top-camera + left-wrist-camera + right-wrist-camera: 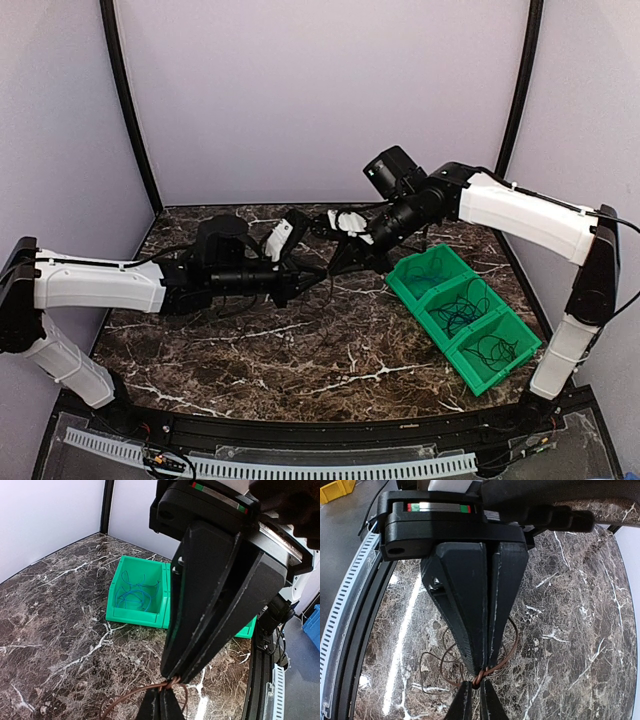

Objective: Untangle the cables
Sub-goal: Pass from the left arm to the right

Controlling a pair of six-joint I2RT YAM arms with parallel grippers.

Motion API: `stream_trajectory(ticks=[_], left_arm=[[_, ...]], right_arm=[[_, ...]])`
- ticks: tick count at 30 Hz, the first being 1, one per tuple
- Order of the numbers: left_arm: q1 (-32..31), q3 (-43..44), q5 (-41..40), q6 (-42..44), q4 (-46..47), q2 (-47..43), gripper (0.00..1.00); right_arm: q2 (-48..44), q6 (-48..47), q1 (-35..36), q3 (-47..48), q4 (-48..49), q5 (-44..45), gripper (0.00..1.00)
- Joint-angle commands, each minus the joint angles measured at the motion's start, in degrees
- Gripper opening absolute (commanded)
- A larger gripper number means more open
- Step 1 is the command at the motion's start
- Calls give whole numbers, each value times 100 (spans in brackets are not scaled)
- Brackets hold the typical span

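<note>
Entry, separating step: we list one brown cable, loops hanging over the desk, pinched tip-to-tip by left end effector and right end effector, both clenched; next, we judge, a slow outward pull.

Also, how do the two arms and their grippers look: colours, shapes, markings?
The left arm and right arm have white shells over long links, with black joints and thin black wiring along them. The left gripper and right gripper are matt black, with two flat fingers tapering to narrow tips. Each body carries a strip, red at one end, green at the other.
</note>
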Motion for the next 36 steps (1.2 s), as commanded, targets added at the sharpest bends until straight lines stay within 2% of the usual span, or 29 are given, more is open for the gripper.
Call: stream_trajectory(ticks=[1,5,10,15,23,25,26,28,36], left_arm=[[43,202,16,-37,218,-14,0],[42,174,-46,-34,173,-36,0],[46,35,-289,-74,241,-102,0],[77,-317,-573,-344,834,-292,0],[133,-652,-533,-794,1504,-221,0],[134,-670,-448,-803,1607,-177,3],[134,-676,-437,-800,1655,-164,9],[134,-659,-364,-770,1693,-147,14],[134,-401,-22,-766,1875,158,15]], right_arm=[[-150,255,67,-64,297,62,6],[-178,304,-10,-68,326,53,1],[-231,446,-188,-176,427,-23,0],[-287,720,-436,-427,677,-275,0],[-185,1265,-799,-729,1200,-1449,0],[-100,1268,-804,-705,1166,-1525,0],[-74,1272,-798,-697,1165,-1544,0],[-46,1273,-804,-694,1172,-1604,0],[57,1314,-763,-591,1124,-1714,0]])
